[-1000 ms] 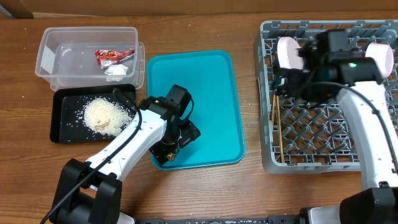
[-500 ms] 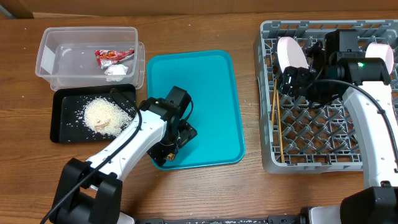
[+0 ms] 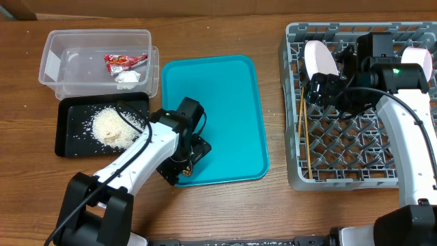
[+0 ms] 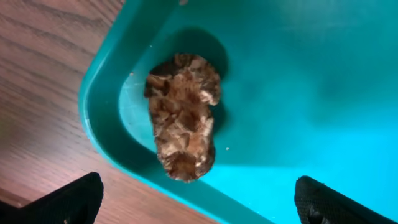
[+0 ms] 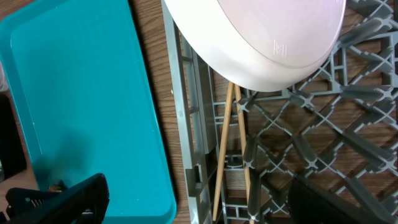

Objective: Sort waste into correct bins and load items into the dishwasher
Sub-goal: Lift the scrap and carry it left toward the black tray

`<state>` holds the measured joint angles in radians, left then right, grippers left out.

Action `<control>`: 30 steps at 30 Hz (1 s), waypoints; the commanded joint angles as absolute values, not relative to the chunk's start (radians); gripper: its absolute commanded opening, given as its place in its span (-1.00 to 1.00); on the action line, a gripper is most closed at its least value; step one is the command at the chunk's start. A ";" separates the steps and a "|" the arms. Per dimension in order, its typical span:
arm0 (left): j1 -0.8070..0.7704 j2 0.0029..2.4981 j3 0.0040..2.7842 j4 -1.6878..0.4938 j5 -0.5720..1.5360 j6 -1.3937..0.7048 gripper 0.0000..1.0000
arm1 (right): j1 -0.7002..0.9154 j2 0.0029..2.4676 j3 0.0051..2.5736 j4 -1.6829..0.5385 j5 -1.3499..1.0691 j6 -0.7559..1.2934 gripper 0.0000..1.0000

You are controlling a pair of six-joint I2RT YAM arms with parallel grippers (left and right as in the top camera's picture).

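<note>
A brown food lump (image 4: 183, 118) lies in the front left corner of the teal serving tray (image 3: 225, 102). My left gripper (image 4: 199, 208) is open and hovers just above the lump; in the overhead view the left gripper (image 3: 183, 162) partly hides it. My right gripper (image 5: 199, 208) is open and empty over the left edge of the grey dish rack (image 3: 362, 147), and shows in the overhead view (image 3: 316, 89). A white bowl (image 5: 261, 37) stands on edge in the rack, with wooden chopsticks (image 5: 225, 143) lying below it.
The clear tub (image 3: 61, 61) at the back left holds the red wrapper (image 3: 125, 62) and a white tissue (image 3: 127, 79). The black tray (image 3: 68, 137) in front of it holds white rice (image 3: 116, 126). Another white dish (image 3: 418, 63) stands at the rack's back right.
My right gripper stayed close to the white bowl, which still stands in the rack. My left gripper shifted slightly toward the teal tray's front left corner.
</note>
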<state>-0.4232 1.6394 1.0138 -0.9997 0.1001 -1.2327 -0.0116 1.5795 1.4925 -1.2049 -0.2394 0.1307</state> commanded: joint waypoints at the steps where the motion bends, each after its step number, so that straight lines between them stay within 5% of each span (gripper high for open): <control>1: -0.403 1.648 0.979 -0.964 0.129 -1.253 1.00 | -0.014 1.573 1.493 -1.203 -0.249 0.131 0.87; 10: -0.402 1.648 0.896 -0.856 0.113 -1.252 0.95 | -0.014 1.573 1.493 -1.202 -0.249 0.131 0.87; 17: -0.402 1.648 0.890 -0.823 0.093 -1.252 0.59 | -0.014 1.573 1.493 -1.203 -0.249 0.131 0.87; 27: -0.402 1.648 0.841 -0.757 0.094 -1.254 0.39 | -0.014 1.573 1.493 -1.206 -0.249 0.131 0.87; 30: -0.402 1.648 0.841 -0.757 0.093 -1.254 0.16 | -0.014 1.573 1.493 -1.206 -0.249 0.131 0.87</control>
<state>-0.4076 1.6398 0.8505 -0.7620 0.1108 -1.2438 -0.0116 1.5795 1.4925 -1.2068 -0.2398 0.1303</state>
